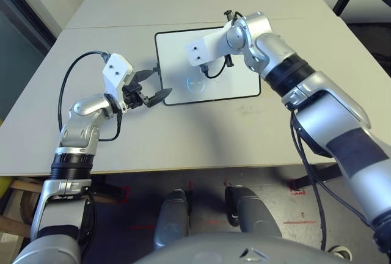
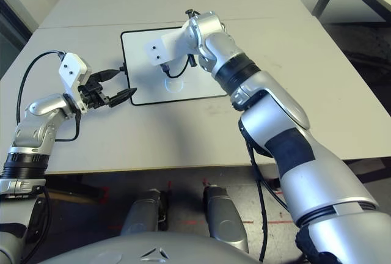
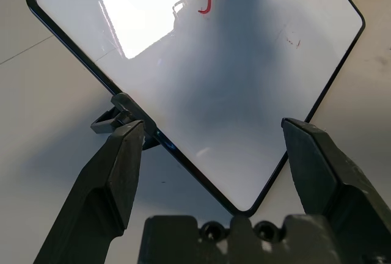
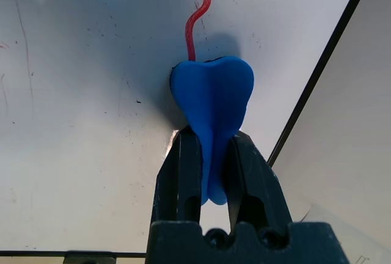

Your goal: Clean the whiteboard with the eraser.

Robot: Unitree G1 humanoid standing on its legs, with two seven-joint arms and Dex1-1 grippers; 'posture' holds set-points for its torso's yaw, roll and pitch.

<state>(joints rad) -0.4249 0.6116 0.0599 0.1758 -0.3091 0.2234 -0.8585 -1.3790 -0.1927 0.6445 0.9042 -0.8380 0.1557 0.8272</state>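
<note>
Likely light and slick, the whiteboard (image 1: 174, 50) stands tilted on the surface (image 1: 201, 135) at 12 o'clock, best steadied by its stiff frame at the 9 o'clock edge, where the left gripper (image 1: 160, 85) waits with its 2 fingers spread. Over it, the right gripper (image 4: 214, 154) has its 2 fingers clenched on the soft-looking eraser's waist (image 4: 214, 102), the sensible hold.

pale tabletop (image 1: 165, 148) w/ seam across, black-framed whiteboard (image 1: 238, 87) tilted on it, near its middle
</note>
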